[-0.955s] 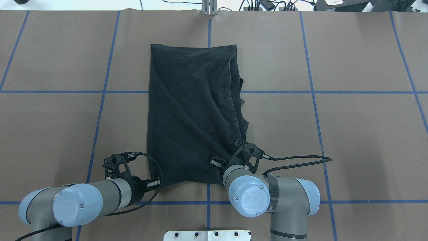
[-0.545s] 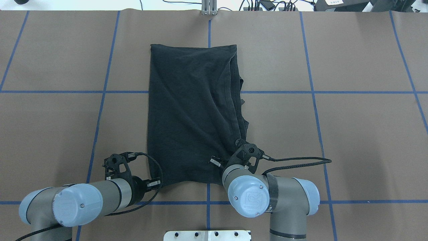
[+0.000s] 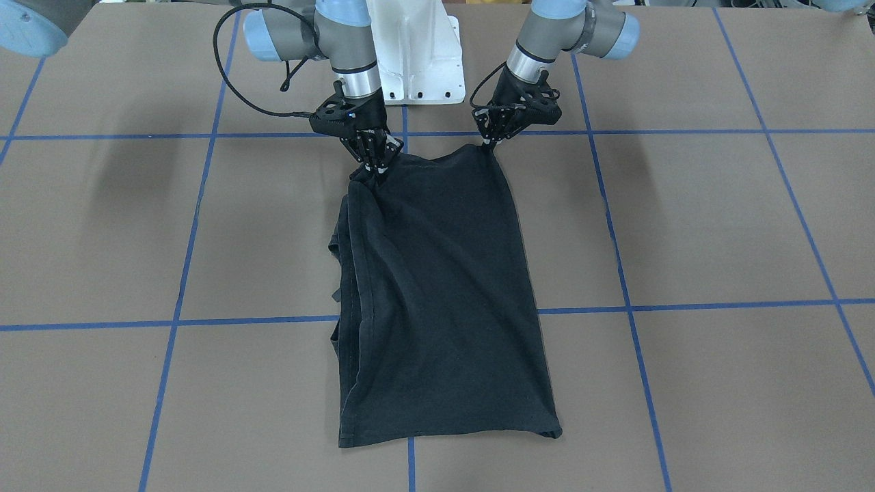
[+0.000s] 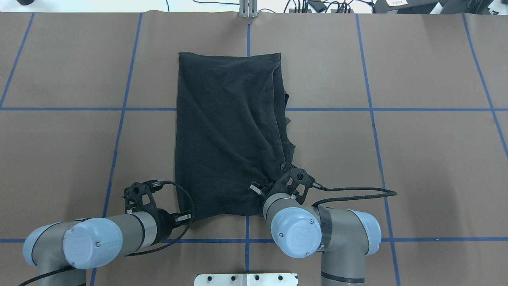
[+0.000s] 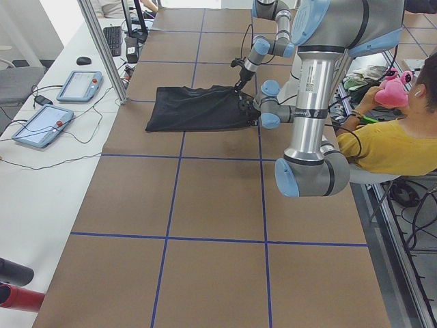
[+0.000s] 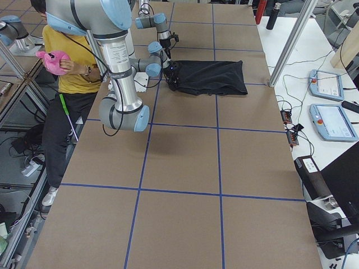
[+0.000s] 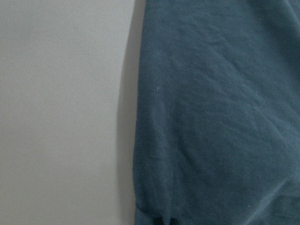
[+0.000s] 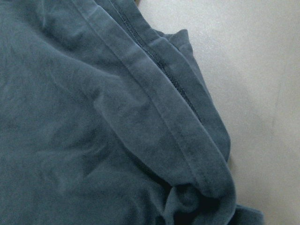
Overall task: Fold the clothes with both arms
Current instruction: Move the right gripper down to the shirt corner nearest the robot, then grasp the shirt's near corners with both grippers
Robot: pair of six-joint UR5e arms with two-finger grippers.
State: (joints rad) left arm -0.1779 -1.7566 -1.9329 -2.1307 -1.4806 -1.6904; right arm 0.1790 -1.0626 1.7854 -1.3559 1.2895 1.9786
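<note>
The black T-shirt (image 4: pixel 226 127) lies folded lengthwise into a long rectangle on the brown table, plain side up, with layered edges along its right side. It also shows in the front-facing view (image 3: pixel 437 287). My left gripper (image 4: pixel 185 217) is shut on the near left corner; from the front it (image 3: pixel 488 142) pinches that corner just off the table. My right gripper (image 3: pixel 374 171) is shut on the bunched near right corner, under the wrist in the overhead view (image 4: pixel 274 182). Both wrist views show cloth and some table close up (image 7: pixel 211 117) (image 8: pixel 93 117). The logo is hidden.
The white mounting base (image 3: pixel 413 55) stands behind the grippers. Blue tape lines (image 4: pixel 119 109) grid the brown table cover. A metal post (image 4: pixel 248 8) stands at the far edge. An operator in yellow (image 5: pixel 389 143) sits beside the robot; tablets (image 5: pixel 78 85) lie on the side bench.
My right wrist has shifted slightly away from the robot, and the shirt's near edge has drawn in a little with it. The left arm has not visibly moved.
</note>
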